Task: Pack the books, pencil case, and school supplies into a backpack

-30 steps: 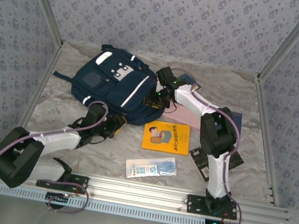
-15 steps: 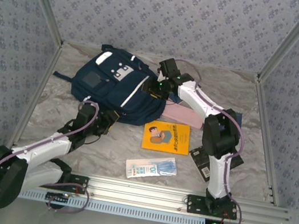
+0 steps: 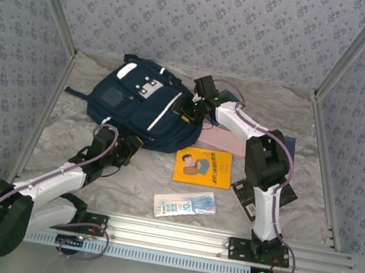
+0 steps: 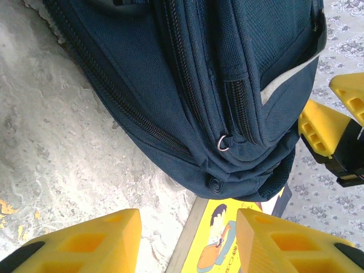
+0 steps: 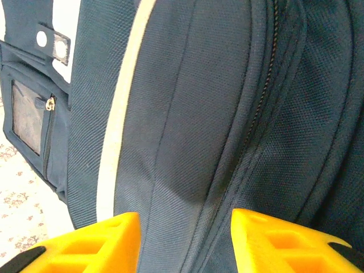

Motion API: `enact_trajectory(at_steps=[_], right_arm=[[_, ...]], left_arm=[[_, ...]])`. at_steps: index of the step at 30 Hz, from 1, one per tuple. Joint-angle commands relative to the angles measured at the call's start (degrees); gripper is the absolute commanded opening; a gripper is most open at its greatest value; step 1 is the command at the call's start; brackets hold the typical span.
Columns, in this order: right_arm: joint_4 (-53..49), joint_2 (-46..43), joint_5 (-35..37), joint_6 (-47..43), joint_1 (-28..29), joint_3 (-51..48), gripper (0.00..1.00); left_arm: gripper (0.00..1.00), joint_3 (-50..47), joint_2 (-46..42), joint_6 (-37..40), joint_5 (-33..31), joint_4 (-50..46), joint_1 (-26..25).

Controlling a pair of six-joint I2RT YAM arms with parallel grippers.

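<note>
Jaws, left and right, stand spread, pinching nothing. Large navy fabric backpack (image 3: 142, 105) lies at 11 o'clock on the worktop (image 3: 70, 131); soft, floppy, probably best pinched along its zip edge.

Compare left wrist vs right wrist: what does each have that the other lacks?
Left wrist: metal zipper ring, orange book by the backpack, table surface, right hand's fingers. Right wrist: clear window pocket, white snap tab. Shared: the navy backpack, and each view's own yellow fingers apart, gripping nothing.
</note>
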Motion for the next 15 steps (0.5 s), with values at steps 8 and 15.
enact_trajectory(at_steps=[8,15], right_arm=[[13.10,3.83,-3.68,11.04,0.56,-2.00,0.24],[19.00,1.30,-4.34,17.44,2.07,-1.95,0.00]], left_arm=[[0.47,-1.17,3.12,-0.23,1.12,2.94,0.30],[0.48,-0.78,5.28,0.39,1.00,4.82,0.08]])
